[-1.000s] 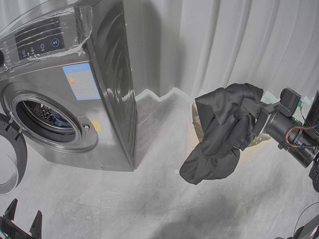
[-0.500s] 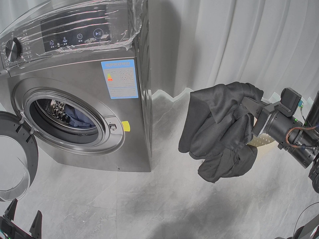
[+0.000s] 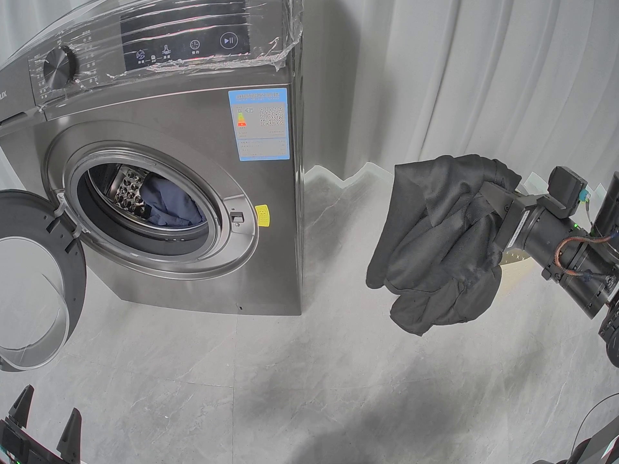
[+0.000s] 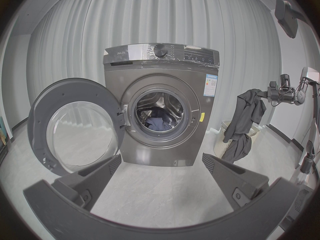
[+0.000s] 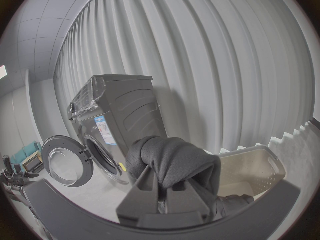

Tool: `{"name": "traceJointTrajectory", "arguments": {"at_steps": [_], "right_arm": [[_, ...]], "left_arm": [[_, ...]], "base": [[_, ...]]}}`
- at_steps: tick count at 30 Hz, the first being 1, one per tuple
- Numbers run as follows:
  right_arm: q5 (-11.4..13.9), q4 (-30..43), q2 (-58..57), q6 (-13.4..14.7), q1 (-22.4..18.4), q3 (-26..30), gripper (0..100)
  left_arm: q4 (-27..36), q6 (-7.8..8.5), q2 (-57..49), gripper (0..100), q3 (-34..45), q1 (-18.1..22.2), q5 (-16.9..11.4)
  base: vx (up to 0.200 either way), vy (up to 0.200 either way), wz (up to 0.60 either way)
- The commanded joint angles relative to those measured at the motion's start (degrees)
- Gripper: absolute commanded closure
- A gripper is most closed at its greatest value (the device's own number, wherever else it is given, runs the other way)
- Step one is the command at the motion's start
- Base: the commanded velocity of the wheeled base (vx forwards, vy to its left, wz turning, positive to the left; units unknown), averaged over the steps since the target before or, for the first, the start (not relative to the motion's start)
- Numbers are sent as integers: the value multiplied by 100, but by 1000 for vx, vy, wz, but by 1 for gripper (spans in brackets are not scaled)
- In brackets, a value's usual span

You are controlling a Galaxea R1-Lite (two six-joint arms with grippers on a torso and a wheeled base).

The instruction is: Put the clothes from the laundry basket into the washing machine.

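A black garment [image 3: 445, 240] hangs in the air right of the washing machine [image 3: 193, 98], with my right gripper [image 5: 163, 187] shut on its upper fold. The machine's round door [image 3: 32, 298] stands swung open to the left, and a blue cloth [image 3: 171, 204] lies inside the drum. Behind the hanging garment stands the cream laundry basket [image 5: 250, 167], whose rim peeks out beside the garment [image 3: 516, 272] in the head view. My left gripper [image 3: 45, 420] is low at the near left, open and holding nothing, and faces the drum opening [image 4: 160, 115].
White curtains [image 3: 464, 66] hang behind the machine and basket. Bare grey floor [image 3: 309, 368] lies between me and the machine. The open door juts out over the floor on the left.
The head camera has swung toward the washing machine, so its front now faces me more squarely. The right gripper still holds the black garment, whose hanging folds have swayed.
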Motion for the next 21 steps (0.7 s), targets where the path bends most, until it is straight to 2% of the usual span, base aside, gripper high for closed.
{"name": "traceJointTrajectory", "arguments": {"at_steps": [1,4,21], "right_arm": [[1,36,30,33,-11,-12,100],[1,36,30,33,-2,-12,100],[1,36,39,33,-11,32,100]], "left_arm": [[-2,-1,-77,0,84,-2,1],[-2,-1,-68,0,84,-2,1],[-2,-1,-68,0,84,-2,1]], "base": [[0,0,0],[0,0,0],[0,200,0]]}}
